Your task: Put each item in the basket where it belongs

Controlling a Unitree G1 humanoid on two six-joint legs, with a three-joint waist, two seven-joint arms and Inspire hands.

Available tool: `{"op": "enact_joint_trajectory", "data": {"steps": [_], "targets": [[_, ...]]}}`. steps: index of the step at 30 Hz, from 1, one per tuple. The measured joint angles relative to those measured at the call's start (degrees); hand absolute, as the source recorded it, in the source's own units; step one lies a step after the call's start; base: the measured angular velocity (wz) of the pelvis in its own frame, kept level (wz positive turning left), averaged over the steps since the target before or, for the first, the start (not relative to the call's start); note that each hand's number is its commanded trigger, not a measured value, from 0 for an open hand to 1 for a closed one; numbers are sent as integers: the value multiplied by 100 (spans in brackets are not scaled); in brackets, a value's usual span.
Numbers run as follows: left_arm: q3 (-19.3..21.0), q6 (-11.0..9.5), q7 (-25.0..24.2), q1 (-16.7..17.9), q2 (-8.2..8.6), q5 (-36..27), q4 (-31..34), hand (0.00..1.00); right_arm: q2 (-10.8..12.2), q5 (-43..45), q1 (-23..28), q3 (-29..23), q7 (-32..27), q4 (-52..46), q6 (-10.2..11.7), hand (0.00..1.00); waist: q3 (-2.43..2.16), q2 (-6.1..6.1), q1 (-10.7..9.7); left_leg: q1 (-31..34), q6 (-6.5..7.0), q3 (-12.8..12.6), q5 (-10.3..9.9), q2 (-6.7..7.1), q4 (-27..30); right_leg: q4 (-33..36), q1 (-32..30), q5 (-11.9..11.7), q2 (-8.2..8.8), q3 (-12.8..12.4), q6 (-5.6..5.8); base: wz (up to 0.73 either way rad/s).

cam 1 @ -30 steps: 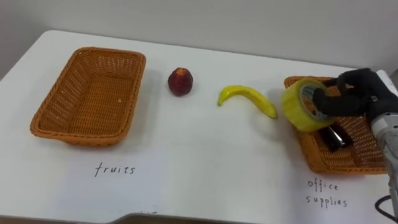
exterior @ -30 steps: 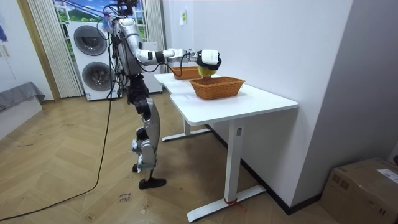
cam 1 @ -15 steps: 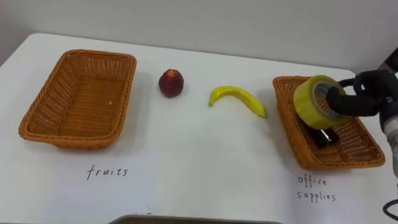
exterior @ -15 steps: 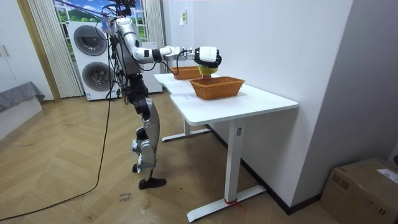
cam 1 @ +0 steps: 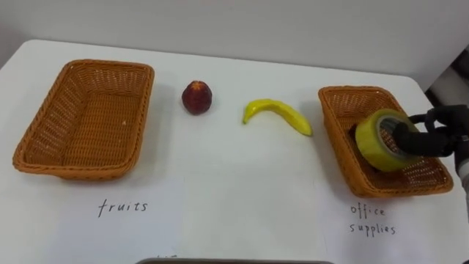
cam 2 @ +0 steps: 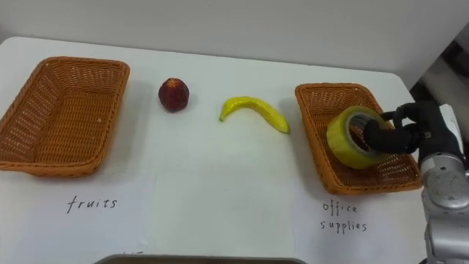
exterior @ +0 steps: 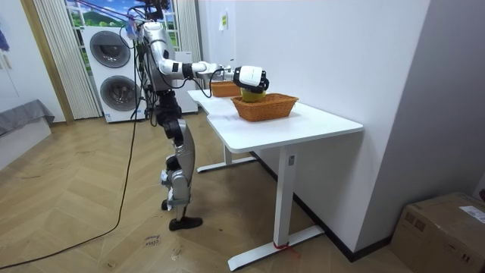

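Clasping the tape roll [cam 1: 368, 144], the right robot hand [cam 1: 434, 136] holds it inside the office-supplies basket [cam 1: 335, 138]; banana [cam 1: 282, 114], peach [cam 1: 197, 97] outside.

right hand [cam 2: 412, 132] partly hidden inside tape roll [cam 2: 341, 147], office-supplies basket [cam 2: 311, 125] floor partly covered

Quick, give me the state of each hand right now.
Right hand: closed on the yellow tape roll, low in the office supplies basket.
Left hand: cannot be told.
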State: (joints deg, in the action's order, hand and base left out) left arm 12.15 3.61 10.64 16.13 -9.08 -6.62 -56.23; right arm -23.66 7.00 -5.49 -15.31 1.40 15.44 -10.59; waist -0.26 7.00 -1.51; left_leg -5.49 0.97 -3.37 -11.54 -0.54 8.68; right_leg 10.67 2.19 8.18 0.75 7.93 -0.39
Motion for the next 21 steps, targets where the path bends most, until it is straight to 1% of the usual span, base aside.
{"op": "enact_joint_trajectory", "data": {"steps": [13,14,15,16,17,18,19,20,21], "targets": [[-2,12,2,6,0,-4,-4,0,-7,-33,-1,2,1,0,-1,100,0,23,24,0,0,0,0,1,-2,5,5,0,2,-9,0,0],[-2,12,2,7,0,-4,-5,0,-7,-45,-1,2,2,0,-1,94,2,29,25,0,0,0,0,1,-3,5,6,0,3,-9,0,0],[-2,12,2,12,0,-3,-5,0,-7,-43,0,2,2,0,-1,92,4,31,24,1,0,0,0,1,-3,4,6,0,3,-10,0,0],[-1,12,2,15,0,-3,-5,0,-7,-45,0,1,2,0,-1,84,4,31,26,0,0,0,0,1,-4,3,6,0,3,-8,0,0],[0,12,2,20,0,-3,-5,0,-7,-47,0,1,1,0,-1,67,4,31,26,0,0,0,0,1,-4,3,5,0,2,-6,0,0],[0,12,2,22,0,-3,-4,0,-7,-48,0,1,1,0,-1,53,5,29,26,0,0,0,0,1,-4,3,4,0,2,-4,0,0],[0,12,2,23,0,-3,-4,0,-7,-48,0,1,0,0,-1,32,5,28,25,0,0,0,0,1,-4,3,4,0,2,-4,0,0],[0,12,2,22,0,-3,-2,0,-7,-50,0,1,0,0,-1,0,6,26,26,1,0,0,0,0,-4,3,3,0,1,-3,0,0],[-1,12,2,22,0,-3,-1,0,-7,-51,0,1,0,0,-1,0,6,25,26,0,0,0,0,0,-4,3,3,0,1,-4,0,0]]}}
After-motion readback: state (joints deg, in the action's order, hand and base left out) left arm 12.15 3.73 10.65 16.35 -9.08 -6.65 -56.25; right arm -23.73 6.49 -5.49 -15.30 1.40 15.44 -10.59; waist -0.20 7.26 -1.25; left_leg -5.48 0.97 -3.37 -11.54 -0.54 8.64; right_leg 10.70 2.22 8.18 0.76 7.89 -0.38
